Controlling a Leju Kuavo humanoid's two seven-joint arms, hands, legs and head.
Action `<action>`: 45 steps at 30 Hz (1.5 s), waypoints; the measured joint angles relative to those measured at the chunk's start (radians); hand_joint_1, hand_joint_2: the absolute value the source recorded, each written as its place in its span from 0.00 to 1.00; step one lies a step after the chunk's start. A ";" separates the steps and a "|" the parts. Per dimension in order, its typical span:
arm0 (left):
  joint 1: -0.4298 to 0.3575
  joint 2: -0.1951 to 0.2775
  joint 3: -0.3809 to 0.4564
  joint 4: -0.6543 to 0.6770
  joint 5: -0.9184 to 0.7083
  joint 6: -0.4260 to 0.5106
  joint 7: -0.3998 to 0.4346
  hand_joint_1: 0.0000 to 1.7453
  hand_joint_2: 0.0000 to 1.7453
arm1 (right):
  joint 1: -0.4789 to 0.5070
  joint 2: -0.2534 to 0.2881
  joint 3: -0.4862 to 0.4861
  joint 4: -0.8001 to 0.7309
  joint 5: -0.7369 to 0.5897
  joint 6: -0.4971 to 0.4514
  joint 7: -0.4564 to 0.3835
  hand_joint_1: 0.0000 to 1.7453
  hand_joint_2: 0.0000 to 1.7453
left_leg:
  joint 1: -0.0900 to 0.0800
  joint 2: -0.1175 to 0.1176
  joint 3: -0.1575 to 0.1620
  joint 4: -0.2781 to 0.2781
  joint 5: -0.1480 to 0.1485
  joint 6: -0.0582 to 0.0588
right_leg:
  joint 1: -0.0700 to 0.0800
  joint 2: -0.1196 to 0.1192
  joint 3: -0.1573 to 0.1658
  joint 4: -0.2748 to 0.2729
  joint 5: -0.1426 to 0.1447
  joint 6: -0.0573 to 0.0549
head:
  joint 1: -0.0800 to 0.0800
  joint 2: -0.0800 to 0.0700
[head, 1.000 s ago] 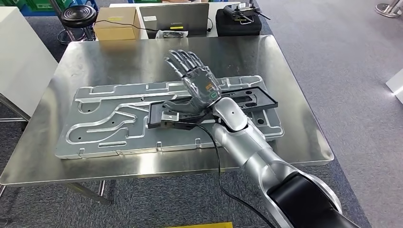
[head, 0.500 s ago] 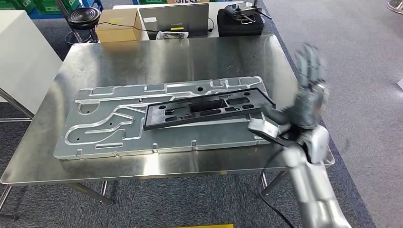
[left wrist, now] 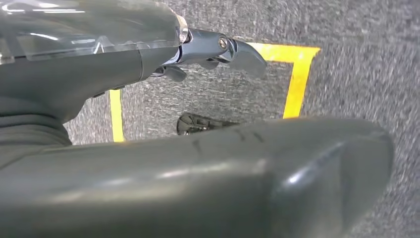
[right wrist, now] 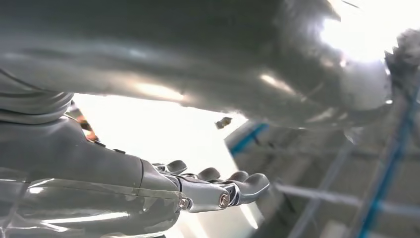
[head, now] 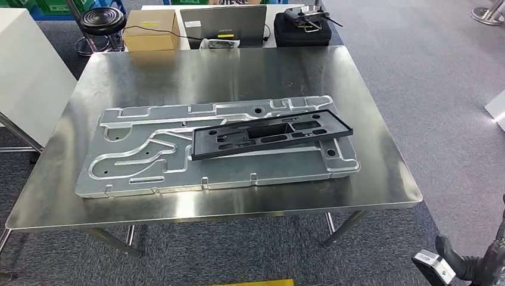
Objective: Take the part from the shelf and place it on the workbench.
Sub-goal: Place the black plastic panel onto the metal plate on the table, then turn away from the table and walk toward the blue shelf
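Head view is showing our black part (head: 271,134) lying across the grooved plate (head: 149,161), our right hand (head: 476,265) hanging empty, fingers apart, so we are judging placement finished.

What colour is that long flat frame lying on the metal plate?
Black; the frame shows best in the head view, against the silvery plate.
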 joint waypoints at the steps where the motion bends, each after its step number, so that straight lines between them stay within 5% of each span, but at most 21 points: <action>1: 0.000 0.000 0.000 0.000 0.000 0.000 0.001 0.00 0.00 | 0.000 0.010 -0.018 0.019 0.008 0.008 -0.001 0.00 0.00 | -0.001 0.001 -0.008 0.001 0.006 -0.001 | -0.001 0.000 0.004 0.016 -0.002 0.002 | 0.000 0.000; 2: 0.000 0.000 0.000 0.000 0.000 0.001 0.002 0.00 0.00 | -0.001 0.019 -0.035 0.040 0.012 0.015 -0.002 0.00 0.00 | -0.001 0.001 -0.016 0.002 0.012 -0.003 | -0.003 0.000 0.027 -0.007 0.015 0.003 | 0.000 0.000; 6: 0.000 -0.001 0.000 0.000 0.000 0.004 0.004 0.00 0.00 | -0.020 0.036 -0.094 0.140 0.013 0.068 -0.006 0.00 0.00 | -0.002 0.000 -0.038 0.011 0.033 -0.021 | -0.003 0.001 0.192 -0.252 0.092 -0.006 | 0.000 0.000; 10: 0.002 -0.002 0.003 0.000 0.000 0.004 0.005 0.00 0.00 | -0.035 0.049 -0.143 0.262 -0.002 0.114 -0.008 0.00 0.00 | -0.002 -0.001 -0.043 0.014 0.048 -0.046 | 0.001 0.003 0.188 -0.274 0.106 -0.031 | 0.000 0.000; 12: 0.006 -0.002 0.005 0.000 0.000 0.005 0.007 0.00 0.00 | -0.048 0.053 -0.159 0.336 -0.027 0.145 -0.008 0.00 0.00 | 0.000 -0.002 -0.062 0.057 -0.004 -0.055 | -0.001 0.001 0.170 -0.276 0.125 -0.047 | 0.000 0.000; 14: 0.006 -0.003 0.006 0.000 0.000 0.006 0.012 0.00 0.00 | -0.060 0.056 -0.177 0.425 -0.047 0.176 -0.008 0.00 0.00 | 0.002 -0.002 -0.097 0.175 -0.107 -0.059 | 0.001 -0.001 0.144 -0.276 0.145 -0.056 | 0.000 0.000; 16: 0.006 -0.003 0.006 0.000 -0.002 0.006 0.016 0.00 0.00 | -0.073 0.057 -0.196 0.530 -0.064 0.195 -0.008 0.00 0.00 | 0.002 -0.002 -0.113 0.284 -0.162 -0.060 | 0.005 -0.001 0.118 -0.273 0.164 -0.058 | 0.000 0.000; 18: 0.006 -0.003 0.006 0.000 -0.005 0.007 0.018 0.00 0.00 | -0.091 0.052 -0.215 0.656 -0.079 0.195 -0.008 0.00 0.00 | 0.001 -0.002 -0.067 0.272 -0.133 -0.055 | 0.009 -0.001 0.095 -0.270 0.181 -0.056 | 0.000 0.000; 21: 0.004 -0.002 0.006 0.000 -0.013 0.007 0.018 0.00 0.00 | -0.122 0.032 -0.243 0.887 -0.094 0.159 -0.008 0.00 0.00 | -0.007 -0.003 0.092 0.058 -0.087 -0.035 | 0.014 -0.001 0.071 -0.264 0.201 -0.049 | 0.000 0.000; 23: 0.002 -0.002 0.006 0.000 -0.018 0.007 0.017 0.00 0.00 | -0.145 0.016 -0.263 1.038 -0.093 0.125 -0.004 0.00 0.00 | -0.013 -0.002 0.135 -0.019 -0.093 -0.027 | 0.014 -0.003 0.067 -0.264 0.214 -0.038 | 0.000 0.000; 26: 0.002 -0.004 0.006 0.000 -0.021 0.007 0.018 0.00 0.00 | -0.170 0.001 -0.287 1.219 -0.081 0.099 0.027 0.00 0.00 | -0.010 0.003 0.121 -0.036 -0.069 -0.011 | 0.011 -0.001 0.059 -0.259 0.215 -0.021 | 0.000 0.000; 28: 0.002 -0.005 0.006 0.000 -0.022 0.007 0.018 0.00 0.00 | -0.184 -0.006 -0.298 1.306 -0.073 0.098 0.067 0.00 0.00 | -0.006 0.007 0.101 -0.044 -0.044 0.001 | 0.008 0.002 0.034 -0.195 0.142 -0.012 | 0.000 0.000; 30: 0.003 -0.005 0.006 0.000 -0.025 0.007 0.017 0.00 0.00 | -0.195 -0.011 -0.304 1.371 -0.072 0.098 0.100 0.00 0.00 | -0.008 0.008 0.074 -0.042 -0.025 0.004 | 0.005 0.003 0.001 -0.072 0.048 -0.003 | 0.000 0.000; 31: 0.004 -0.005 0.006 0.000 -0.026 0.007 0.017 0.00 0.00 | -0.199 -0.013 -0.306 1.397 -0.071 0.099 0.108 0.00 0.00 | -0.009 0.008 0.060 -0.039 -0.016 0.003 | 0.003 0.003 -0.007 -0.020 0.028 0.001 | 0.000 0.000; 33: 0.004 -0.005 0.006 0.000 -0.027 0.007 0.017 0.00 0.00 | -0.206 -0.016 -0.311 1.437 -0.066 0.103 0.128 0.00 0.00 | -0.009 0.009 0.030 -0.027 0.000 -0.001 | -0.002 0.002 0.023 -0.008 0.053 0.006 | 0.000 0.000; 35: 0.004 -0.006 0.006 0.000 -0.028 0.007 0.016 0.00 0.00 | -0.215 -0.019 -0.315 1.467 -0.051 0.119 0.188 0.00 0.00 | -0.008 0.009 0.004 -0.010 0.010 -0.008 | -0.006 0.002 0.116 -0.129 0.096 0.006 | 0.000 0.000; 37: 0.003 -0.006 0.006 0.000 -0.030 0.007 0.014 0.00 0.00 | -0.225 -0.020 -0.316 1.492 -0.030 0.143 0.283 0.00 0.00 | -0.009 0.008 -0.013 0.005 0.018 -0.019 | -0.003 0.004 0.194 -0.249 0.098 -0.004 | 0.000 0.000; 41: 0.004 -0.007 0.005 0.000 -0.045 0.005 0.012 0.00 0.00 | -0.235 -0.006 -0.317 1.539 0.000 0.214 0.488 0.00 0.00 | -0.006 0.006 -0.025 0.014 0.030 -0.045 | 0.003 0.003 0.194 -0.283 0.108 -0.037 | -0.001 0.000; 43: 0.006 -0.007 0.003 0.000 -0.055 0.004 0.013 0.00 0.00 | -0.239 0.006 -0.317 1.556 0.012 0.259 0.588 0.00 0.00 | -0.003 0.004 -0.048 0.071 -0.036 -0.056 | 0.000 0.000 0.172 -0.287 0.130 -0.053 | -0.001 0.000; 45: 0.005 -0.007 0.000 0.000 -0.060 0.001 0.014 0.00 0.00 | -0.241 0.017 -0.317 1.567 0.026 0.281 0.635 0.00 0.00 | 0.000 0.003 -0.080 0.194 -0.137 -0.064 | 0.003 -0.001 0.144 -0.285 0.151 -0.060 | -0.002 0.000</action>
